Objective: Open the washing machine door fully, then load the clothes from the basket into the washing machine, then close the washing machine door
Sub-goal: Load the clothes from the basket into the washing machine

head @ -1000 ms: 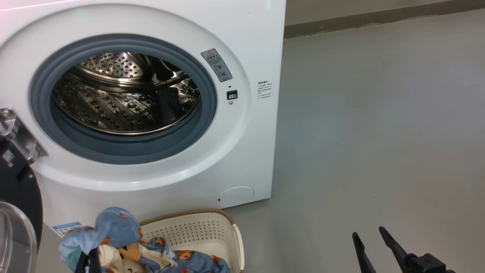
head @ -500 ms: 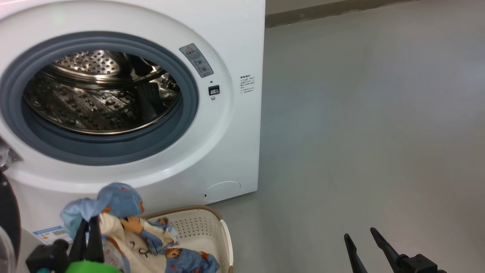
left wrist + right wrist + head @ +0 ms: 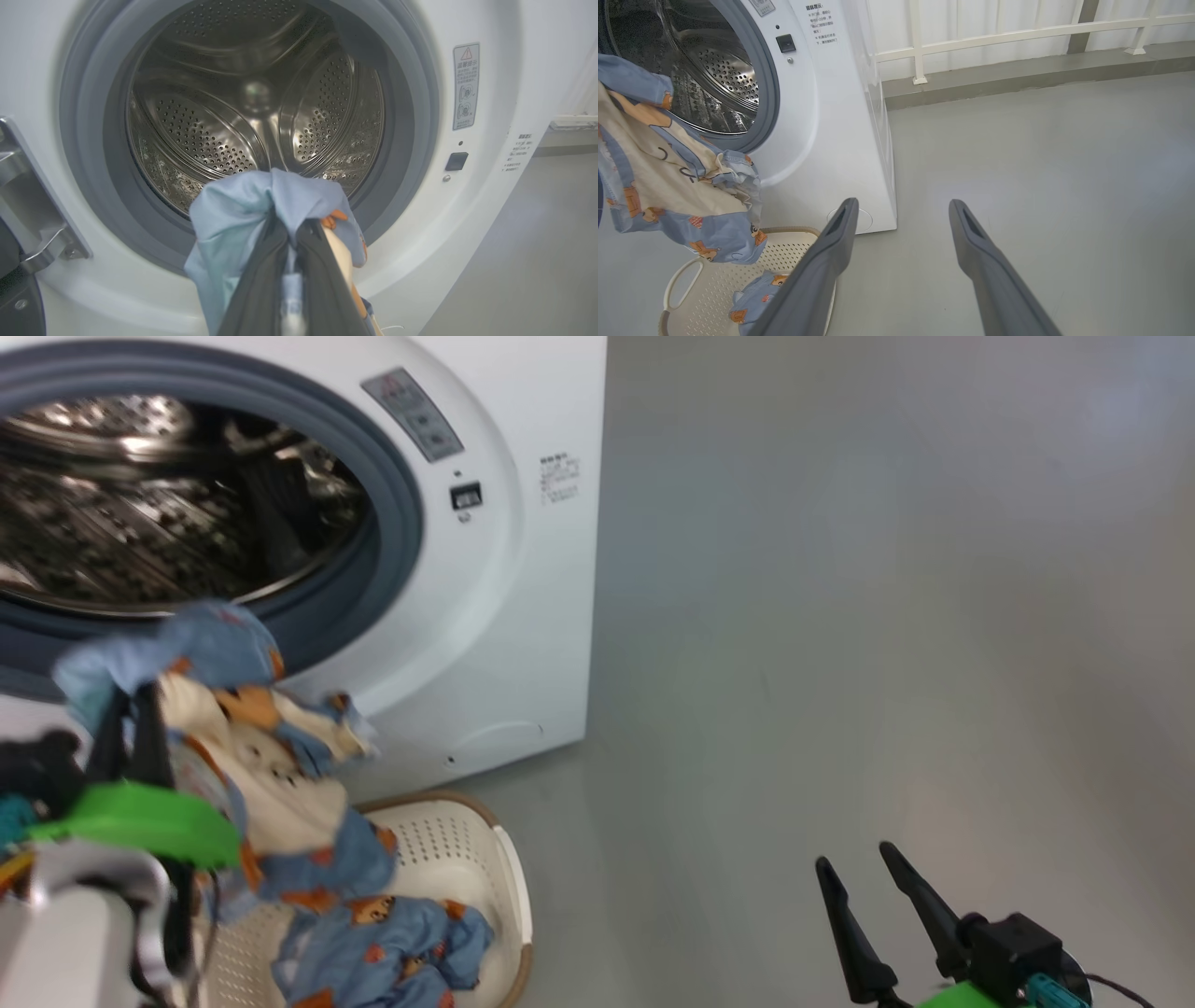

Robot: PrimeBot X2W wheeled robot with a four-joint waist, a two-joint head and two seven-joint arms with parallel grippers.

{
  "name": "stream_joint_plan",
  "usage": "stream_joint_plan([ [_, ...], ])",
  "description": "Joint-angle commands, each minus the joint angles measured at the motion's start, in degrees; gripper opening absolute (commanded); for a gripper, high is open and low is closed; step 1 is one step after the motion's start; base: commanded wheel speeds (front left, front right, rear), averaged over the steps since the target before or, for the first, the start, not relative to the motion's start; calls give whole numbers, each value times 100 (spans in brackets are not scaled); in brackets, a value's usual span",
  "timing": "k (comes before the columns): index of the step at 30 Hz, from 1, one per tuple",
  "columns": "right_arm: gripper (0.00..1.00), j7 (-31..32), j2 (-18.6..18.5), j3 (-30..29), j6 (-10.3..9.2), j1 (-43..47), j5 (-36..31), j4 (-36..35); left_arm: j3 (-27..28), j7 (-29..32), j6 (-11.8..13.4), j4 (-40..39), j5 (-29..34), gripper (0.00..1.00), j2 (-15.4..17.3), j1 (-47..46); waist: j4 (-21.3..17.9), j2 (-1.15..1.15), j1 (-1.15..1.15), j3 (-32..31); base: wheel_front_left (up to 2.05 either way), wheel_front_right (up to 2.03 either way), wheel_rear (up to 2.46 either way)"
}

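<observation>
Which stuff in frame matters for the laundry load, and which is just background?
Job: washing machine, basket, bear-print garment in left gripper, second garment in basket.
Background: open right gripper, white railing, floor.

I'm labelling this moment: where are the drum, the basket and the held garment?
drum (image 3: 201, 135): left wrist view, perforated steel wall.
basket (image 3: 439, 845): head view, perforated inner wall.
garment (image 3: 233, 205): left wrist view, pale blue fold above the jaws.
</observation>
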Motion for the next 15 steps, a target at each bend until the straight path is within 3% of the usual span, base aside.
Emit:
stream_joint_plan([
  [1, 100, -69, -26, 193, 9, -227, 65, -157, 234, 8, -29, -17, 67, 0, 271, -446, -236, 0, 0, 398, 0, 0, 0],
  [15, 100, -69, -25, 640, 9, -683, 406, -251, 288, -232, -40, 1241, 277, 0, 846, -2384, -712, 0, 0, 1520, 0, 0, 0],
])
